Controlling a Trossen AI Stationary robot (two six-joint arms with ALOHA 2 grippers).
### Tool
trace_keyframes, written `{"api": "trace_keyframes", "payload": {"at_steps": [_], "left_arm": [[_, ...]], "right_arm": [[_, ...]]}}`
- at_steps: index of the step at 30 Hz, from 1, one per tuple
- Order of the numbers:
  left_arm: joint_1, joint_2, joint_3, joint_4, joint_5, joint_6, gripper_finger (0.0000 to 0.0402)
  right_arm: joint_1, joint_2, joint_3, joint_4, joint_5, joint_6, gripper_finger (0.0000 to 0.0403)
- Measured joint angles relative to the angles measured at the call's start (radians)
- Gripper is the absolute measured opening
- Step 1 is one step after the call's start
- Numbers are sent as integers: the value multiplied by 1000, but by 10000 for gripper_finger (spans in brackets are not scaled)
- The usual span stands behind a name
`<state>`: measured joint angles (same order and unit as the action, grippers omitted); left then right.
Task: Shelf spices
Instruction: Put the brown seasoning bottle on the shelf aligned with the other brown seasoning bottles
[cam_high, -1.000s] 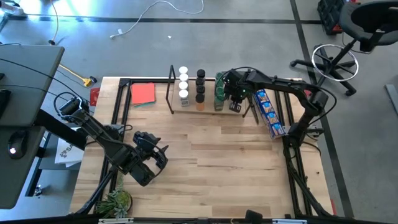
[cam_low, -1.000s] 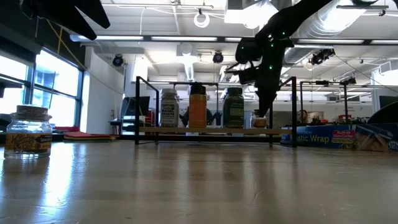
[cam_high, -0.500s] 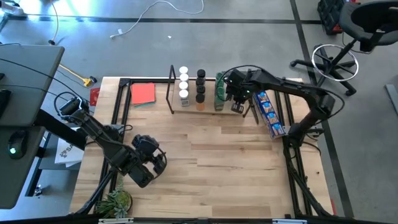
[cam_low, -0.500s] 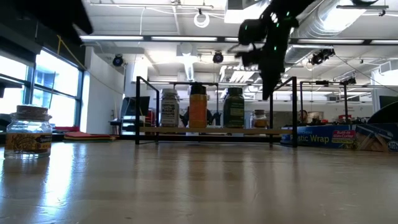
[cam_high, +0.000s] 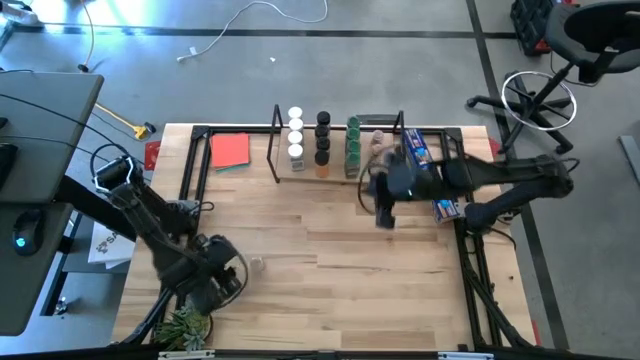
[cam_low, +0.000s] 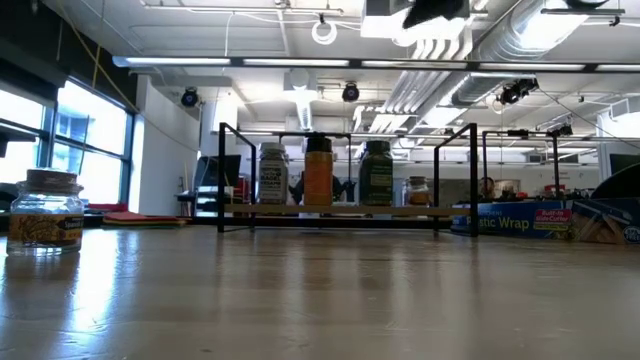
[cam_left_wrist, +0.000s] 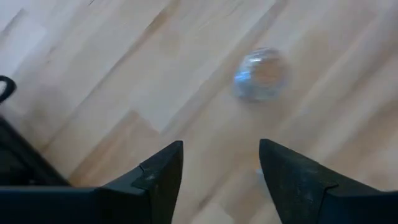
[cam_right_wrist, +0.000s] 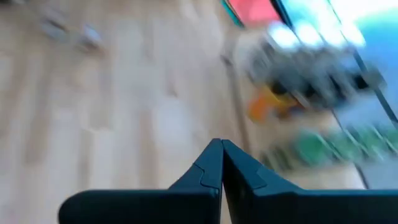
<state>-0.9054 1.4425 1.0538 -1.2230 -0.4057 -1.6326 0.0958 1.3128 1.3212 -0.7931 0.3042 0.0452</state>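
Two jars stand near the bench's (cam_high: 340, 270) front left corner, just beside the left hand (cam_high: 222, 285), whose fingers are spread and empty. Other jars (cam_high: 322, 145) sit on the shelf (cam_high: 335, 172) (back edge). Right hand (cam_high: 384, 215), fingers pressed together, hangs near the shelf.

The table (cam_high: 330, 270) is pale striped wood. On the black-wired shelf (cam_high: 276, 160) stand white-lidded jars (cam_high: 295, 135), black-lidded jars (cam_high: 322, 135) and green jars (cam_high: 353, 140). A red card (cam_high: 230, 151) and a blue printed packet (cam_high: 425, 165) flank it.
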Motion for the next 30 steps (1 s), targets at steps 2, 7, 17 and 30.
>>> {"api": "trace_keyframes", "payload": {"at_steps": [2,7,17,30], "left_arm": [[46,0,-39,29,39,77,193],[180,0,-121,194,165,346,158],[380,1,-238,563,213,738,126],[594,45,-242,1288,107,1153,126]], "right_arm": [[79,0,0,66,16,-3,0],[226,2,0,169,64,-11,0],[346,2,0,183,163,32,0],[359,5,0,190,163,71,0]]}}
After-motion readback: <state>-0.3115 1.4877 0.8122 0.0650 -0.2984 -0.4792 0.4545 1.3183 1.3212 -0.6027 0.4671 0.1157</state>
